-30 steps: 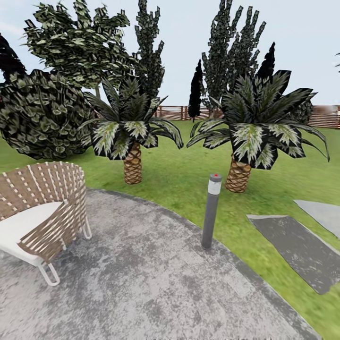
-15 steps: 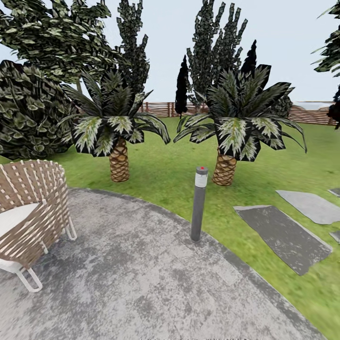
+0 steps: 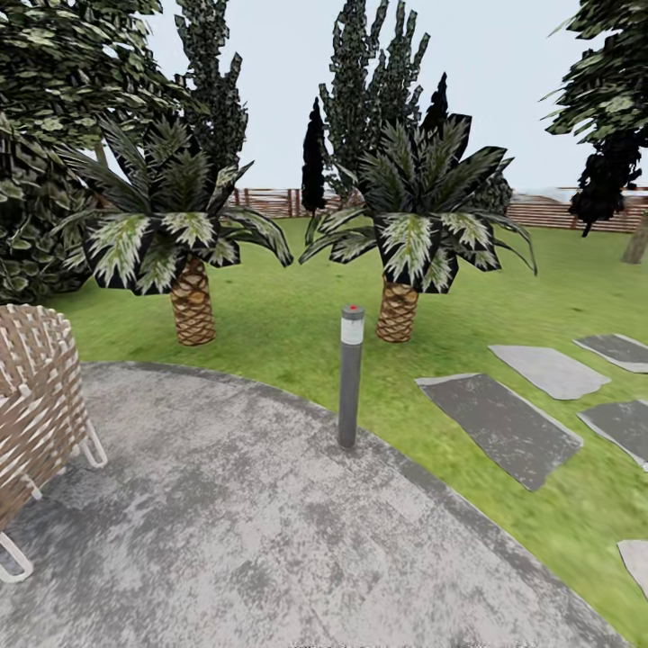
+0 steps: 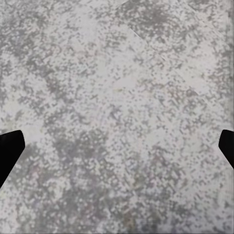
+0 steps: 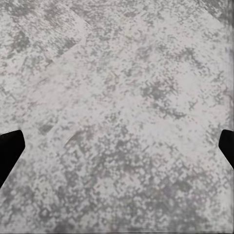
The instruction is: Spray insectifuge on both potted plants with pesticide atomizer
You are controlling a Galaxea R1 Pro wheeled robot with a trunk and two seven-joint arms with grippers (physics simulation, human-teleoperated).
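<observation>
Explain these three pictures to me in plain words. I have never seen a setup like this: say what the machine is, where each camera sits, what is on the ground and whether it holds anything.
This is a simulated wheeled robot with two arms, steered by a person. The large picture comes from a camera on its head, looking out over a garden. It shows a grey paved patio, a short grey post light at the patio's edge, a woven chair at the left, two palms on the lawn, stepping stones to the right and a slatted wooden fence behind. The two small pictures come from cameras near each gripper, pointing down at the paving. In each, the dark fingertips stand wide apart at the edges with nothing between them, so both grippers are open and empty.
</observation>
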